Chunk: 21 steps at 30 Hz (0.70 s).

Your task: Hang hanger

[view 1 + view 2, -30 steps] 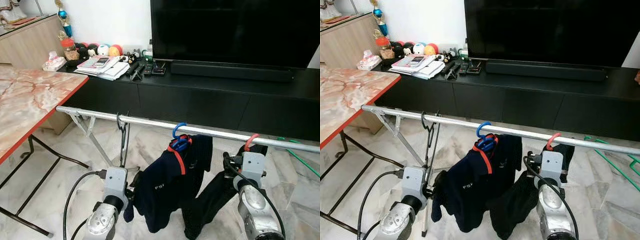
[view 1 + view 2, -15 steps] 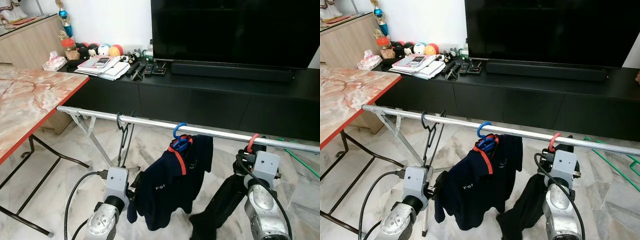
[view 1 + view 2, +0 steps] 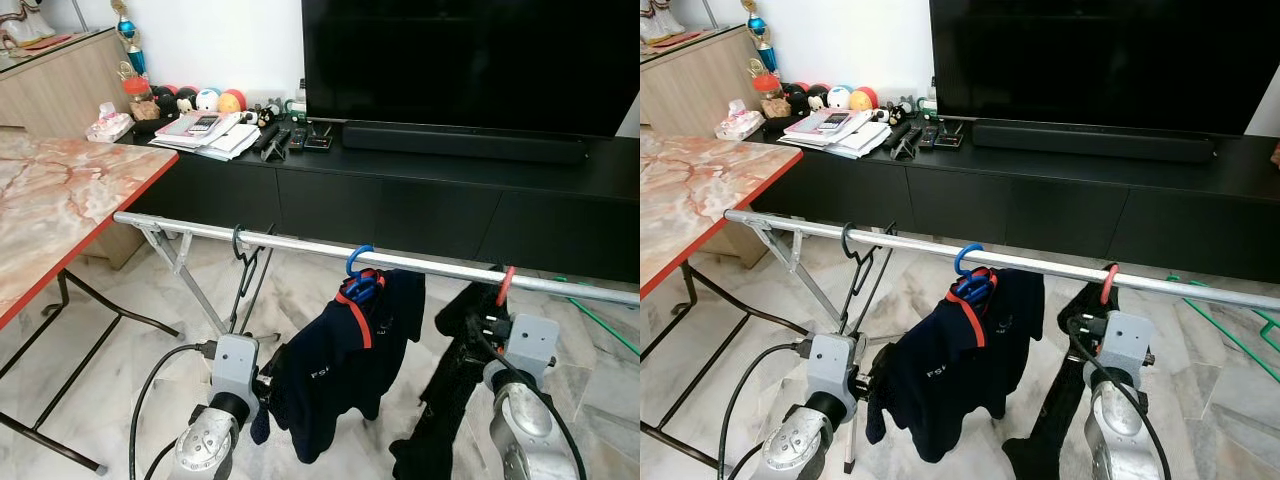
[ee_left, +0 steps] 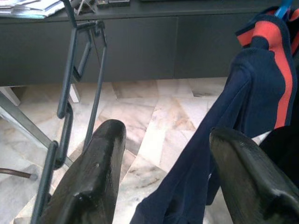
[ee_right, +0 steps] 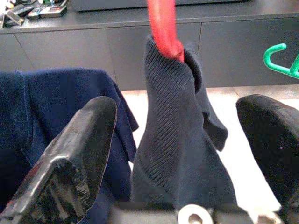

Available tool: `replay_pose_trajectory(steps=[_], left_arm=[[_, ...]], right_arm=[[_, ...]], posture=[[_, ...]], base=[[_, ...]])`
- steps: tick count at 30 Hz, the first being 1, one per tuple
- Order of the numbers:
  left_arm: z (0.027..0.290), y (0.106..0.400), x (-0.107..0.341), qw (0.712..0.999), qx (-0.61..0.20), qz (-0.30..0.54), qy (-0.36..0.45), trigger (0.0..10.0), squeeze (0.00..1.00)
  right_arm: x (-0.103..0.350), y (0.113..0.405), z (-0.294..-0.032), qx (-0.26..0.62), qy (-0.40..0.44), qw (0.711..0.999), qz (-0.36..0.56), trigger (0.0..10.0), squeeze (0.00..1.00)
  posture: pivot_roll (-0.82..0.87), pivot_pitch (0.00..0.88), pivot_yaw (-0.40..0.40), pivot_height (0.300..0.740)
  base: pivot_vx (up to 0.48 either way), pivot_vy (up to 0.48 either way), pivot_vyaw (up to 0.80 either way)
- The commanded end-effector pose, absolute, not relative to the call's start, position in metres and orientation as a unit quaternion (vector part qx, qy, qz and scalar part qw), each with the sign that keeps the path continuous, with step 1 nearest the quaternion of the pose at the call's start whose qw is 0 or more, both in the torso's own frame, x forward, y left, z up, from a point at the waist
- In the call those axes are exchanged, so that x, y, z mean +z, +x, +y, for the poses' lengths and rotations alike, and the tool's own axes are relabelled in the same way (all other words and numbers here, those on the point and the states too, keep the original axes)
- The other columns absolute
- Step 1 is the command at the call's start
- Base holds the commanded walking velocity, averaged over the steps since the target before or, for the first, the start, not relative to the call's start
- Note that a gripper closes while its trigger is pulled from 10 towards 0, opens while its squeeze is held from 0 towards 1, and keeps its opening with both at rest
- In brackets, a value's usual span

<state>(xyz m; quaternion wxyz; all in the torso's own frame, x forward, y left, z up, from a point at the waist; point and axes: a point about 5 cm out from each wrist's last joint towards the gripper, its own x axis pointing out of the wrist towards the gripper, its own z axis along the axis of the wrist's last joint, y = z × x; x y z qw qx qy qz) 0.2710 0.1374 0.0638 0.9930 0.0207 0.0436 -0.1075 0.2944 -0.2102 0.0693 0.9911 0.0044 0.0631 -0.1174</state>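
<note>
Overhead, ribbed knit garment (image 5: 174, 116), red hanger (image 5: 163, 25).

The red hanger (image 3: 503, 284) hooks over the silver rail (image 3: 300, 245) at the right of the frame, low down. A dark knitted garment (image 3: 450, 385) droops from it, hanging straight toward the floor, just right of the navy shirt (image 3: 335, 375) on its blue hanger (image 3: 358, 259).
</note>
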Motion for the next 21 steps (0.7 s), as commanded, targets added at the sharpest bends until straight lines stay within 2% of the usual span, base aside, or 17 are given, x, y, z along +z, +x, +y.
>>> replay_pose_trajectory(steps=[1,15,21], left_arm=[[0.1377,0.2699,0.0601,0.992,-0.110,0.052,0.024,10.0,0.00],[0.1368,0.2700,0.0592,0.992,-0.112,0.053,0.024,10.0,0.00],[0.1354,0.2706,0.0591,0.992,-0.115,0.053,0.025,10.0,0.00]], right_arm=[[0.0717,0.2911,-0.2117,-0.113,-0.007,0.992,0.063,10.0,0.00],[0.0750,0.2848,-0.2173,-0.122,-0.004,0.990,0.076,10.0,0.00],[0.0681,0.2923,-0.2126,-0.077,-0.030,0.989,0.121,10.0,0.00]], posture=[[-0.01,0.070,0.032,0.740],[-0.01,0.064,0.031,0.740],[-0.01,0.060,0.032,0.740]], base=[[0.000,0.000,0.00],[0.000,0.000,0.00],[0.000,0.000,0.00]])
